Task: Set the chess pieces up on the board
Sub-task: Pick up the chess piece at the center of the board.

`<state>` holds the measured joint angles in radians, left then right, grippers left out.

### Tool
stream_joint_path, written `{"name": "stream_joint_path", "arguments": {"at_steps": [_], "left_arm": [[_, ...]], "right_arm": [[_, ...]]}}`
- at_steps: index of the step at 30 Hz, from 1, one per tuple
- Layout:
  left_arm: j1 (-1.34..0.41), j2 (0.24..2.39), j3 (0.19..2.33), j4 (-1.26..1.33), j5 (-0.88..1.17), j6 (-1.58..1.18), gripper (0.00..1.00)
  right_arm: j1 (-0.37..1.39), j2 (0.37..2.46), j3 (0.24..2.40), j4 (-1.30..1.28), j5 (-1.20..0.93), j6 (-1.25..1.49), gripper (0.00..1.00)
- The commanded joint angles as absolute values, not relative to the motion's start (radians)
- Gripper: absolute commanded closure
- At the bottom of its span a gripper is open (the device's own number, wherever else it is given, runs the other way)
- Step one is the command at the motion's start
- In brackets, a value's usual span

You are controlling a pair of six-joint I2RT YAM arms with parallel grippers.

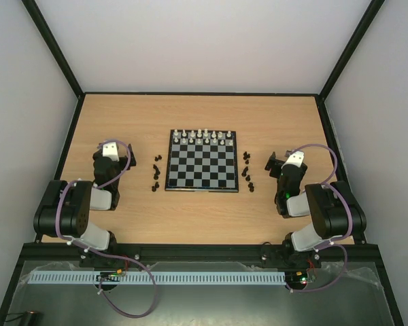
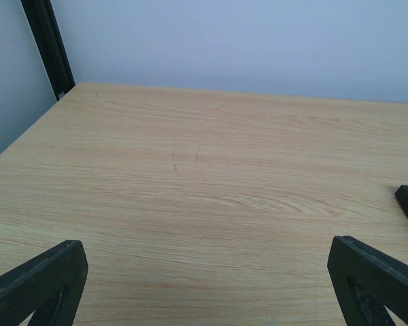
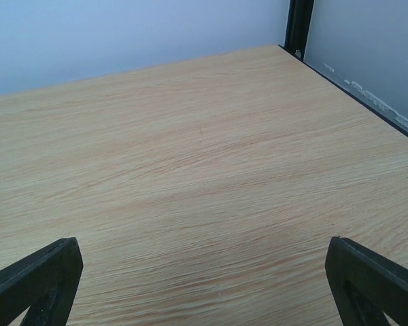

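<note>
Fingers wide apart and empty on both the left gripper [image 2: 211,288] and the right gripper [image 3: 204,288], above bare table [image 1: 211,217]. The black chess pieces [image 1: 155,175] lie inward of each gripper in two loose lines, near to far, beside the left and right edges of the board [image 1: 201,171]. They are too small to tell upright from toppled. White pieces [image 1: 202,136] line its two far rows. The left wrist view shows one cut-off board corner.

Board [image 1: 201,170]: small square, black and pale grey-white checks, thin dark border, lying flat. Chess pieces [image 1: 156,175]: tiny, the white on the board's two far rows, the black all off the board. One loose string runs just beside its left edge, a second string [image 1: 248,178] just beside its right edge. Upright or toppled: too small to tell.
</note>
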<state>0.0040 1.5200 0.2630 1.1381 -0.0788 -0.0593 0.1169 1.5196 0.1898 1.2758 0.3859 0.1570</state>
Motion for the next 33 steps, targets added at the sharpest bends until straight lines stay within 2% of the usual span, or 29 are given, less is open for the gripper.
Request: {"name": "stream_joint_path", "arguments": {"at_steps": [1,18,21,24,27,29,33], "left_arm": [[0.0,1.525,0.273,1.19,-0.077,-0.052,0.01],[0.0,1.526,0.274,1.19,-0.075,-0.054,0.0],[0.0,1.525,0.273,1.191,-0.075,-0.053,0.0],[-0.005,1.517,0.269,1.191,-0.082,-0.046,0.0],[-0.047,1.464,0.294,1.101,-0.133,-0.013,0.01],[-0.085,1.417,0.361,0.934,-0.19,-0.013,0.01],[-0.091,1.343,0.51,0.638,-0.123,-0.049,0.0]], "right_arm": [[0.113,1.519,0.209,1.287,0.397,0.158,0.01],[0.113,1.516,0.202,1.294,0.399,0.156,0.01],[0.113,1.447,0.183,1.268,0.38,0.143,0.01],[0.114,1.255,0.27,0.908,0.472,0.234,0.01],[0.113,1.115,0.342,0.689,0.4,0.232,0.01],[0.114,1.022,0.361,0.587,0.375,0.248,0.01],[0.113,0.865,0.388,0.426,0.32,0.295,0.01]]}}
